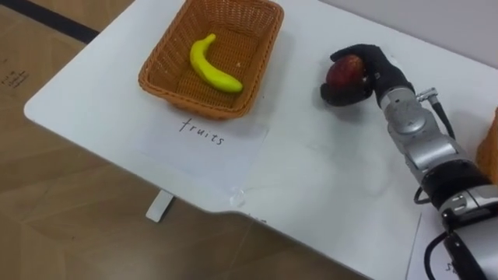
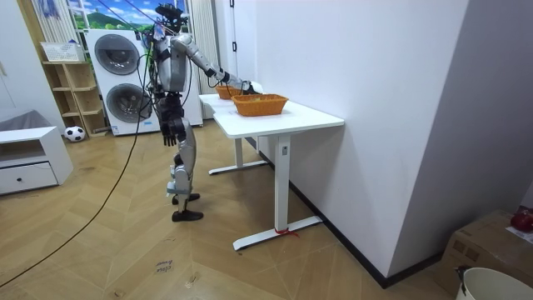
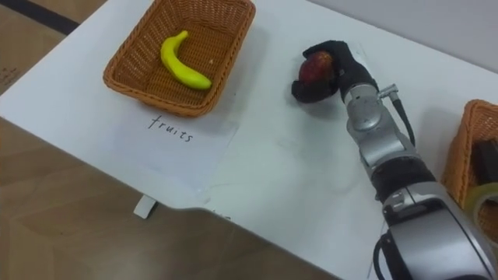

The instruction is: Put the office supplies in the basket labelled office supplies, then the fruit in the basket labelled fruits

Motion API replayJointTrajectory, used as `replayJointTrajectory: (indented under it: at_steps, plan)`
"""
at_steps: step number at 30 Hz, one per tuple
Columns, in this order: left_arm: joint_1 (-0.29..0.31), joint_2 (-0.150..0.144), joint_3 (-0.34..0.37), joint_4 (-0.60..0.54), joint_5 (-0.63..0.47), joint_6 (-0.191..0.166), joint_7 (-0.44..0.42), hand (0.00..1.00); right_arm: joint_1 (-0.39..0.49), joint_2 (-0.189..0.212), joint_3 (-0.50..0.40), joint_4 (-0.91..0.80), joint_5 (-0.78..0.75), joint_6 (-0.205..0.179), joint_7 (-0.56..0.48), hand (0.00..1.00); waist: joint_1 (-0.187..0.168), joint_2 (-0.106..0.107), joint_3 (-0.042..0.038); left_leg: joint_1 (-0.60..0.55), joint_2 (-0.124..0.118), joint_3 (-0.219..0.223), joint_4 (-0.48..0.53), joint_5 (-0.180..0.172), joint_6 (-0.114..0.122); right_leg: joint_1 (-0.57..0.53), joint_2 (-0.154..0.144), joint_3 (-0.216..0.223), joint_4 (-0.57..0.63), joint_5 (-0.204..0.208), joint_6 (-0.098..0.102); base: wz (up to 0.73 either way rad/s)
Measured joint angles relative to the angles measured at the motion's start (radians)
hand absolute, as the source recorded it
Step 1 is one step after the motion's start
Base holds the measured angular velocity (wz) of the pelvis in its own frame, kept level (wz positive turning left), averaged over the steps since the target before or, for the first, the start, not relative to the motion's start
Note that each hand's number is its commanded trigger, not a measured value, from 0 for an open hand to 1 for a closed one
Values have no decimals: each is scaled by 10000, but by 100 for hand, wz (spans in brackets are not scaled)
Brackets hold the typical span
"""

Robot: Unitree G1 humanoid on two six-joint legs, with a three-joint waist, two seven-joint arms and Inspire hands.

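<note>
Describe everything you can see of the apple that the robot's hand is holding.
The apple is round and dark red with a paler patch, its skin smooth-looking. The right hand has dark fingers curled round it above and below, hiding part. It is over the white table, right of the wicker fruit basket, outside it. Whether it rests on the table or is lifted cannot be told.

Bright even light, faint shadow beneath right hand [image 1: 383, 71]
</note>
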Motion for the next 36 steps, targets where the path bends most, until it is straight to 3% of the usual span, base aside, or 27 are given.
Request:
replayJointTrajectory:
  at_steps: [22, 36]
  plan:
    - [-19, 14, 25, 0, 4, 6, 13, 0, -70, 90, 33, 13, -34, 41, 284, 100, 8, -39, -19, -5, 18, 18, -50, -2, -4, -41, 22, 78, -22, 8, -14, 0]
    - [103, 17, 249, -199, 15, 5, -109, 0, -158, 87, -355, -1001, 21, 376, 734, 100, -65, -16, -45, -16, 6, -4, 38, -2, -4, 15, -8, -69, -21, 15, -10, 1]
